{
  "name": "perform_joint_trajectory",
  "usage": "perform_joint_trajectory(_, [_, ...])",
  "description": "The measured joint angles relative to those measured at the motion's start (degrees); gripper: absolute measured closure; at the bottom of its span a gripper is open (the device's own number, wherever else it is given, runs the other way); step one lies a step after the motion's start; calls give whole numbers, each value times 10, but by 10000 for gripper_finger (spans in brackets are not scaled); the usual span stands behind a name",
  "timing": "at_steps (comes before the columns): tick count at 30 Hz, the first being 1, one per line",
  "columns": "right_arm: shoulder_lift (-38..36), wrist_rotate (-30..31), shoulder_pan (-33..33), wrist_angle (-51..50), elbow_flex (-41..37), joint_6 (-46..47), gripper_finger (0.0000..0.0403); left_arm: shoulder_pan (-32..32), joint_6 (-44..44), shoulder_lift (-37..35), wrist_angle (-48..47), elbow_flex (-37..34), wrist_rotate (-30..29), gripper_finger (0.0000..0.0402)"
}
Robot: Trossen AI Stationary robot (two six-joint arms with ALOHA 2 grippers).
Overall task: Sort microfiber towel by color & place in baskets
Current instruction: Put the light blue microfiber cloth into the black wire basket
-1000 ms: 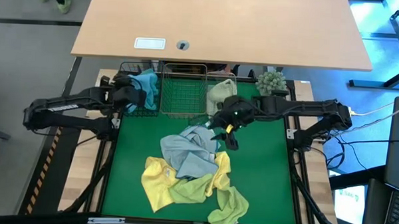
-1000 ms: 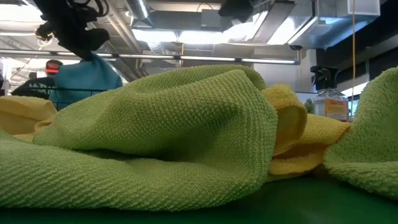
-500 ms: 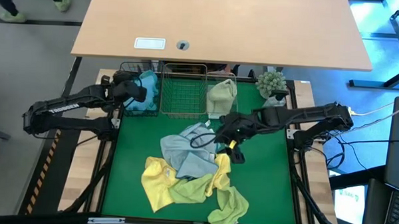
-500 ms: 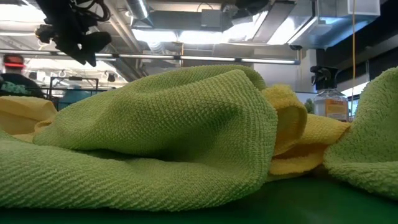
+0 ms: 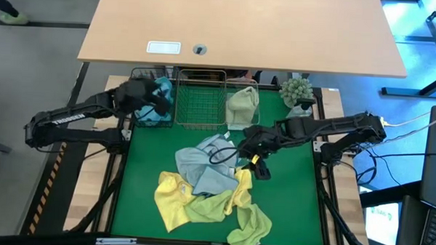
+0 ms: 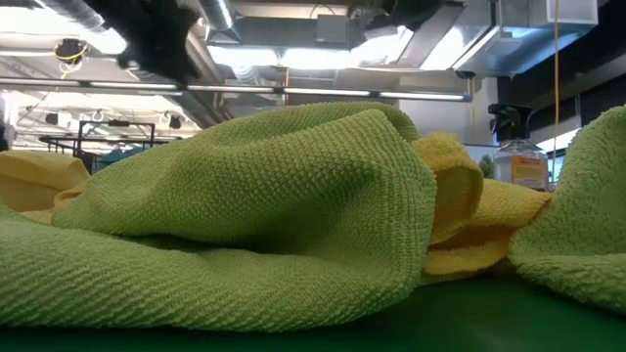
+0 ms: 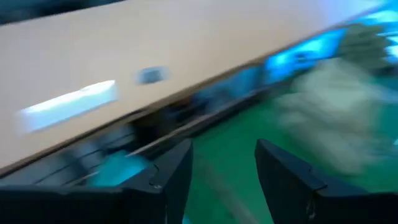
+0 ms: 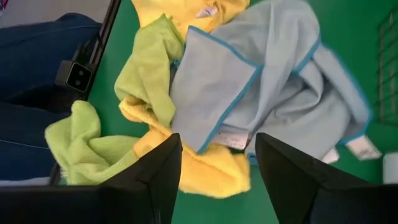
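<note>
A pile of towels lies on the green mat: a light blue-grey towel [image 5: 205,166] on top, a yellow one [image 5: 170,195] and a green one [image 5: 233,214] nearer the front edge. Another blue towel [image 5: 161,99] lies in the black wire basket [image 5: 141,76]. A pale green towel [image 5: 242,103] lies in the clear basket [image 5: 250,84]. The silver wire basket [image 5: 200,100] stands between them. My left gripper [image 7: 224,180] is open and empty by the black basket. My right gripper [image 8: 217,180] is open and empty above the blue-grey towel [image 8: 273,81].
A small potted plant [image 5: 298,90] stands at the back right next to the clear basket. A spray bottle [image 6: 516,156] shows behind the pile in the low view. A wooden table [image 5: 243,29] stands beyond the baskets. Bare green mat [image 5: 288,190] lies right of the pile.
The blue towel that hung below my left gripper has dropped into the black basket, and that gripper has risen and shifted slightly right over it. My right gripper has moved from the clear basket toward the near edge, over the pile's blue-grey towel.
</note>
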Motion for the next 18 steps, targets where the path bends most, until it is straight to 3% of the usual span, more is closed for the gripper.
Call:
perform_joint_trajectory(5, [0, 0, 0, -18, 0, 23, 198, -18, 24, 7, 87, 0, 179, 233])
perform_joint_trajectory(8, [0, 0, 0, -24, 0, 24, 198, -49, 22, 22, 106, 0, 244, 233])
perform_joint_trajectory(12, [0, 0, 0, -24, 0, 24, 198, -108, 22, 60, 105, 0, 273, 233])
perform_joint_trajectory(18, [0, 0, 20, -39, 0, 61, 198, -192, 25, 132, 129, 0, 268, 233])
